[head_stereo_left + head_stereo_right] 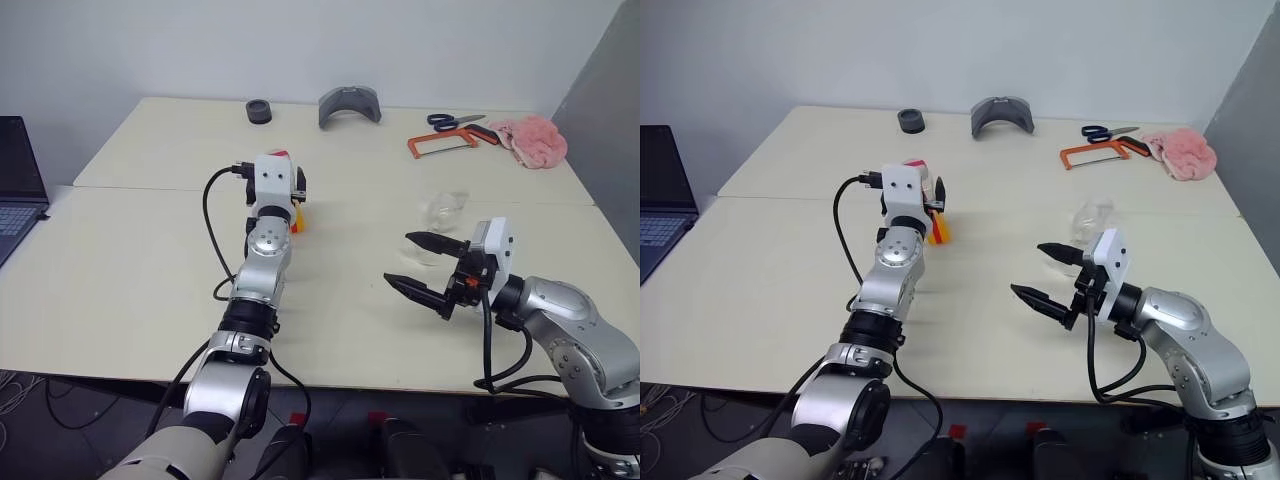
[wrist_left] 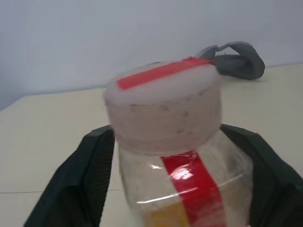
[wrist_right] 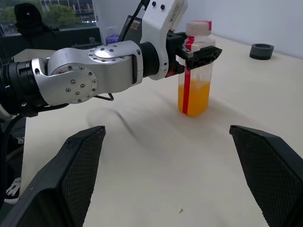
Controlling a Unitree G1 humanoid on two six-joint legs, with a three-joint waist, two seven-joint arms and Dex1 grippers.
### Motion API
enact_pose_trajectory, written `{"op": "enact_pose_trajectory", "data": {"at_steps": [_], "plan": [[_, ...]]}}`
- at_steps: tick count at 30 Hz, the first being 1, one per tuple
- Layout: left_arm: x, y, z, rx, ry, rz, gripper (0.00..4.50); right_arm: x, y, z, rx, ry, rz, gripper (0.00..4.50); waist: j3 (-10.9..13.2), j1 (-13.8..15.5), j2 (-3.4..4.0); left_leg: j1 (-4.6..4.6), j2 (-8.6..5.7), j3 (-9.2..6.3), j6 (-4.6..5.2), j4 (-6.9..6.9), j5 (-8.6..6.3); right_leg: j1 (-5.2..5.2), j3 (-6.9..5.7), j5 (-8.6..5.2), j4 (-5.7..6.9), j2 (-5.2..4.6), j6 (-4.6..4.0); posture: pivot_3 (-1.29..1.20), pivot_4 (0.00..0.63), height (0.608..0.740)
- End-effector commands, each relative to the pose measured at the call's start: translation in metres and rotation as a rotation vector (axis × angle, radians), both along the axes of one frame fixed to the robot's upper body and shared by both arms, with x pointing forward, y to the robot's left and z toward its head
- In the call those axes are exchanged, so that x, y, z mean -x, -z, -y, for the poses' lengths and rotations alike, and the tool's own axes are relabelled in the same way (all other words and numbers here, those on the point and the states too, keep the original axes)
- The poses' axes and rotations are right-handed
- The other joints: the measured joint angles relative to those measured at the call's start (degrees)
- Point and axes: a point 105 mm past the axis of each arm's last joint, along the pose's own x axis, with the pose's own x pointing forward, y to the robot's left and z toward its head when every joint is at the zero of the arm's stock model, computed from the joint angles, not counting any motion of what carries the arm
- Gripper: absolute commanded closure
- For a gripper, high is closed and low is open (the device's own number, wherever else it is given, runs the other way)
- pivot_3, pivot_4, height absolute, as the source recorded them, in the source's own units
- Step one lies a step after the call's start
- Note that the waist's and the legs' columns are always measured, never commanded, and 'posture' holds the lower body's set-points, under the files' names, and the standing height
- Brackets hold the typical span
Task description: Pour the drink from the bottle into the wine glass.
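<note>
The left gripper (image 3: 201,53) has its black fingers (image 2: 78,184) closed in on either side of the bottle (image 3: 194,71), just under the cap (image 2: 163,106), and the bottle stands upright on the table (image 1: 150,260) with the drink (image 3: 194,97) filling its lower part. It looks like the grasp is being settled. The right gripper (image 1: 425,268) hangs over the table's near side, fingers spread wide and empty. Just beyond it stands the wine glass (image 1: 443,208), well apart from the bottle. The good play here is to get a firm squeeze below the cap before any lift, keep the bottle upright, and deal with that cap before pouring
</note>
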Motion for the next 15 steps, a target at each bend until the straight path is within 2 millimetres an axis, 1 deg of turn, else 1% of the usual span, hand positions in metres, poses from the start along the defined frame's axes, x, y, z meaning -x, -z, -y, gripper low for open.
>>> {"op": "enact_pose_trajectory", "data": {"at_steps": [1, 2, 9, 15], "plan": [[0.0000, -0.0118, 0.0054, -0.003, 0.018, 0.032, 2.15, 0.0001, -0.0089, 0.0001, -0.001, -0.007, 0.032, 0.00, 0.00, 0.00, 0.00, 0.00, 0.00, 0.00, 0.00, 0.00, 0.00, 0.00, 0.00, 0.00, 0.00, 0.00, 0.00, 0.00, 0.150, 0.740], [-0.0001, -0.0113, 0.0056, -0.003, 0.019, 0.030, 2.32, 0.0000, -0.0088, 0.0002, -0.001, -0.006, 0.032, 0.00, 0.00, 0.00, 0.00, 0.00, 0.00, 0.01, 0.00, 0.00, 0.00, 0.00, 0.01, 0.00, 0.00, 0.00, 0.00, 0.00, 0.150, 0.740], [0.0006, -0.0087, 0.0077, 0.001, 0.037, 0.019, 2.33, -0.0004, -0.0077, 0.0008, 0.004, -0.003, 0.031, 0.00, 0.00, 0.00, 0.00, 0.00, 0.00, 0.01, 0.00, 0.00, 0.00, 0.00, 0.01, 0.00, 0.00, 0.00, 0.00, 0.00, 0.150, 0.740], [0.0056, -0.0110, 0.0144, 0.047, 0.153, 0.024, 2.33, -0.0006, -0.0085, -0.0010, 0.001, 0.000, 0.038, 0.00, 0.00, 0.02, 0.01, 0.00, 0.01, 0.01, -0.01, 0.00, 0.00, 0.00, -0.01, 0.00, 0.00, -0.02, 0.00, 0.00, 0.150, 0.740]]}}
